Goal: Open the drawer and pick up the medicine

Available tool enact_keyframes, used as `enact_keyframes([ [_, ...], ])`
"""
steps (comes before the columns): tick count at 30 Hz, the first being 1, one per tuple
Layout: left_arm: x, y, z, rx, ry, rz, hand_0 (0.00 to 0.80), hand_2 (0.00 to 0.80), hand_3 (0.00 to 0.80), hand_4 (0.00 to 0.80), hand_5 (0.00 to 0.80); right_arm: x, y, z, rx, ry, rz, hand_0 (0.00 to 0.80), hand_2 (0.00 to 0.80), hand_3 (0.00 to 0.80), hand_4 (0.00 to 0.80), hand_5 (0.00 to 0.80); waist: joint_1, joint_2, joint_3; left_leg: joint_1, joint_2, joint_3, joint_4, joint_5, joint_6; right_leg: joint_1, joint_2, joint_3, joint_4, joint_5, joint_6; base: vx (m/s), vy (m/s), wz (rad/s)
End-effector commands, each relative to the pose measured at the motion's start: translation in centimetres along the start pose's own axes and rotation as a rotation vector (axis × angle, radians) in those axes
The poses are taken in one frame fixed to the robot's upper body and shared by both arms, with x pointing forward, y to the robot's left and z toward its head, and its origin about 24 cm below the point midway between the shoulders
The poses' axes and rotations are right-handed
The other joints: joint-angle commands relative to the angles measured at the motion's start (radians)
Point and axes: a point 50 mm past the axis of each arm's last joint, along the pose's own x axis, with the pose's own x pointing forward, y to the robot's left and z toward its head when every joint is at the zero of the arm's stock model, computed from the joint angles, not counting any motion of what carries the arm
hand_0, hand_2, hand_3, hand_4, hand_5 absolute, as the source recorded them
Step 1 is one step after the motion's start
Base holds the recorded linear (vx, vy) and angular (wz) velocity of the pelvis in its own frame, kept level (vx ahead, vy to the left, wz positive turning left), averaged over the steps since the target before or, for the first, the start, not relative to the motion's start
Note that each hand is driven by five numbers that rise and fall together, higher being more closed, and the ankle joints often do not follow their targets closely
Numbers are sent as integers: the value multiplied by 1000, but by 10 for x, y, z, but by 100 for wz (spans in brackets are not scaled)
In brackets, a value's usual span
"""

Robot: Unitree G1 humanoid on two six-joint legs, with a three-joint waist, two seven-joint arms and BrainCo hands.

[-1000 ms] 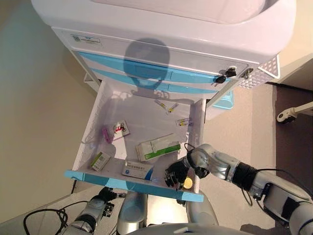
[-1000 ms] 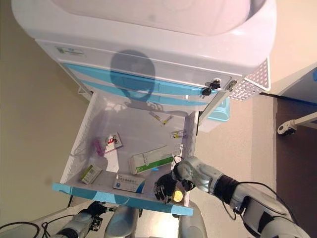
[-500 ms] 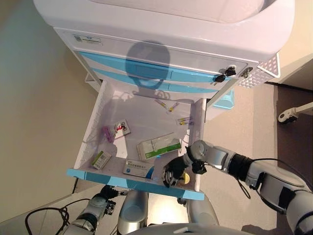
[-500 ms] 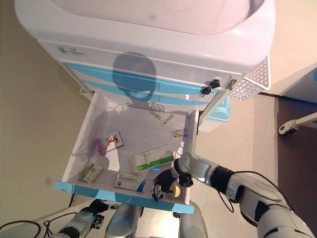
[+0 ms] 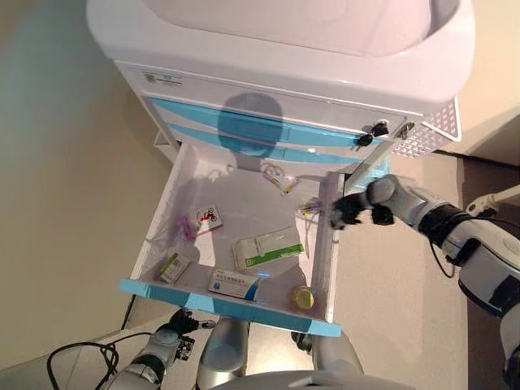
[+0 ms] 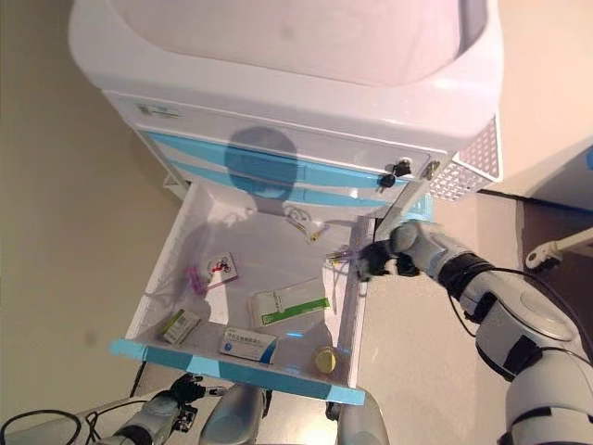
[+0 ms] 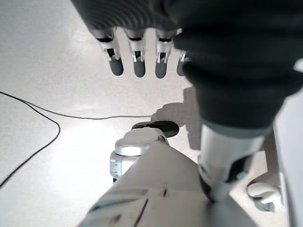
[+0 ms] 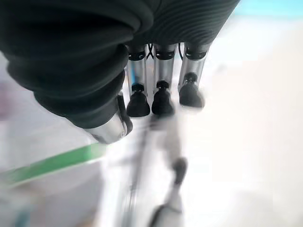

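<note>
Drawer [image 5: 154, 244] is pulled open; medicine boxes [image 5: 266, 247] and yellow bottle [image 5: 304, 298] are left inside. Right hand [image 5: 351, 208] (fingers closed) is held at its right wall. Left hand [image 7: 137, 59] hangs low, fingers straight.

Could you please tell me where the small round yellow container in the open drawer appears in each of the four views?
Left eye view: the yellow container lies in the drawer's front right corner, just behind the blue front edge.
Right eye view: same corner, behind the same blue edge.
Left wrist view: not in it.
Right wrist view: cannot be made out.
Shared landmark: the green-striped white box lies just behind it, towards the middle.
</note>
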Motion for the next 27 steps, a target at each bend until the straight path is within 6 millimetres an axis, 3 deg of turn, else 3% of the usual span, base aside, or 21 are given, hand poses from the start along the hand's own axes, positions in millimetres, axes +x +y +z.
enact_keyframes([
  [1,4,-11,8,0,22,-61,0,0,0,0,0,50,76,48,-16,-211,219,0,0,0,0,0,-30,-25,48,-11,-56,27,21,-54,59,-13,-5,46,-175,178,52,0,0,0],
  [2,4,-8,9,4,14,-57,0,0,0,0,0,47,74,59,13,-278,219,0,0,0,0,0,-31,-26,45,-10,-57,27,22,-55,59,-13,-6,47,-175,178,51,-4,18,-8],
  [8,4,0,11,5,1,-50,0,0,0,0,0,31,44,68,85,-346,99,0,0,0,0,0,-39,-33,41,-2,-56,32,22,-56,57,-9,-4,53,-171,176,50,-3,1,-6],
  [11,3,-2,7,-17,10,-39,0,0,0,0,0,16,14,77,178,-454,-141,0,0,0,0,0,-48,-40,37,1,-54,40,25,-56,57,-7,-3,58,-174,182,49,-3,-2,-1],
  [12,3,-2,7,-16,10,-39,0,0,0,0,0,16,14,77,179,-455,-142,0,0,0,0,0,-46,-40,37,1,-54,40,26,-57,57,-7,-3,59,-174,182,49,0,0,0],
  [14,4,-7,8,-31,19,-20,0,0,0,0,0,1,-2,76,347,-587,-429,0,0,0,0,0,-57,-39,33,2,-51,48,28,-61,59,-9,0,66,-173,183,50,4,1,-2],
  [15,4,-8,9,-29,16,-11,0,0,0,0,0,-6,-4,76,365,-631,-530,0,0,0,0,0,-64,-39,22,-4,-49,51,26,-57,60,-14,0,69,-178,187,51,11,3,-5],
  [17,4,-9,9,-28,16,-11,0,0,0,0,0,-6,-3,75,366,-631,-531,0,0,0,0,0,-63,-40,21,-4,-49,51,26,-58,60,-14,0,69,-178,187,51,16,-1,-6],
  [19,4,-7,6,-28,28,9,0,0,0,0,0,-15,-3,74,432,-689,-638,0,0,0,0,0,-70,-43,4,1,-48,55,24,-62,61,-7,1,73,-186,188,52,45,-9,-9],
  [27,1,-2,-9,-31,64,52,0,0,0,0,0,-45,-4,71,472,-798,-771,0,0,0,0,0,-79,-45,-20,17,-46,71,20,-72,62,11,7,81,-202,190,56,18,-1,-5],
])
